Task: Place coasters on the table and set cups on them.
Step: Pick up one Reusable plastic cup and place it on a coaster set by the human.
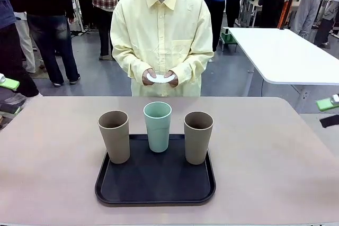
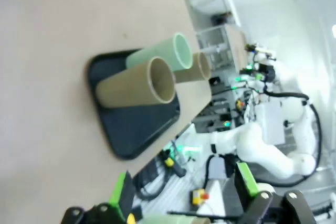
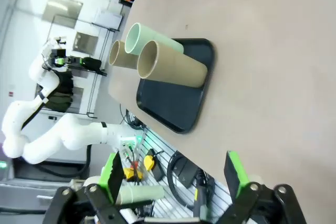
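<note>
White coasters held in person's hands, off the surface; cups upright on black tray. Left pincer, right pincer agape, empty. Lay coasters flat, well apart, clear of tray.

A beige-pink counter carries a plain matte black tray. On the tray, the left cup and the right cup are taupe-brown. The middle cup is mint-green. All three are unpatterned. The coasters the person holds are white. The person's shirt is a plain pale yellow. Behind, a side table is white. The left pincer and the right pincer are black with bright green pads.
</note>
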You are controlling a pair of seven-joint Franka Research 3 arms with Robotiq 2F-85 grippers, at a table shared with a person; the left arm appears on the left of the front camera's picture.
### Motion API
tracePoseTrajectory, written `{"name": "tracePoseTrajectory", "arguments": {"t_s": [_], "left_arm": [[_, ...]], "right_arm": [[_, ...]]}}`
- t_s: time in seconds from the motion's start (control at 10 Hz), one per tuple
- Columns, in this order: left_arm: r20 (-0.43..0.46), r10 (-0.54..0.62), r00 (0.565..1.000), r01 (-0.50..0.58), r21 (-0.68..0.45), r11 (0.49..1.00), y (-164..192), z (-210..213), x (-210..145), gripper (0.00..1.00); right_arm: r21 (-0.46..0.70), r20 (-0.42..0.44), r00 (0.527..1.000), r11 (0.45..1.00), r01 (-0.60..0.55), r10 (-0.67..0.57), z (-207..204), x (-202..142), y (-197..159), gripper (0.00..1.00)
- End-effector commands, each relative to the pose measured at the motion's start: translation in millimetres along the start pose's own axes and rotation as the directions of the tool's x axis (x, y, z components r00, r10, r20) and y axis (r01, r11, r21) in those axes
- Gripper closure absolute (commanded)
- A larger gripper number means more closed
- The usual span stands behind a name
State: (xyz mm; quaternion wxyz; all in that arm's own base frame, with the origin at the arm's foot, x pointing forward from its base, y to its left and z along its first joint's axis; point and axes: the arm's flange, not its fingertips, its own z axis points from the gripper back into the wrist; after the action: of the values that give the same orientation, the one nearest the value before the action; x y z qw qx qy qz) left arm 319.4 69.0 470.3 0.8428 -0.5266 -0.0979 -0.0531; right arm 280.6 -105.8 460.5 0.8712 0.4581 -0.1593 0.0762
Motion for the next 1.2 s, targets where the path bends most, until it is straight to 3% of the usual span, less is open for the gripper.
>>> {"name": "tracePoseTrajectory", "arguments": {"t_s": [0.0, 0.4, 0.5, 0.6, 1.1], "left_arm": [[0.034, 0.027, 0.999, -0.027, -0.002, 1.0, -2, 8, -6, 0.0], [0.121, 0.077, 0.99, -0.078, 0.003, 0.997, 1, 12, -22, 0.0], [0.122, 0.081, 0.989, -0.089, 0.06, 0.994, -1, 11, -21, 0.0], [0.094, 0.064, 0.993, -0.065, 0.005, 0.998, 4, 26, -14, 0.0], [0.094, 0.064, 0.993, -0.065, 0.005, 0.998, 4, 26, -14, 0.0]], "right_arm": [[0.019, 0.005, 1.0, 1.0, 0.013, -0.013, -32, -54, -14, 0.0], [0.02, 0.043, 0.998, 0.999, 0.046, -0.047, -20, -64, -20, 0.0], [0.033, 0.049, 0.998, 0.999, 0.024, -0.026, -21, -63, -19, 0.0], [0.002, 0.018, 0.998, 0.998, 0.058, -0.058, 21, -25, -31, 0.0], [0.002, 0.018, 0.998, 0.998, 0.058, -0.058, 21, -25, -31, 0.0]]}}
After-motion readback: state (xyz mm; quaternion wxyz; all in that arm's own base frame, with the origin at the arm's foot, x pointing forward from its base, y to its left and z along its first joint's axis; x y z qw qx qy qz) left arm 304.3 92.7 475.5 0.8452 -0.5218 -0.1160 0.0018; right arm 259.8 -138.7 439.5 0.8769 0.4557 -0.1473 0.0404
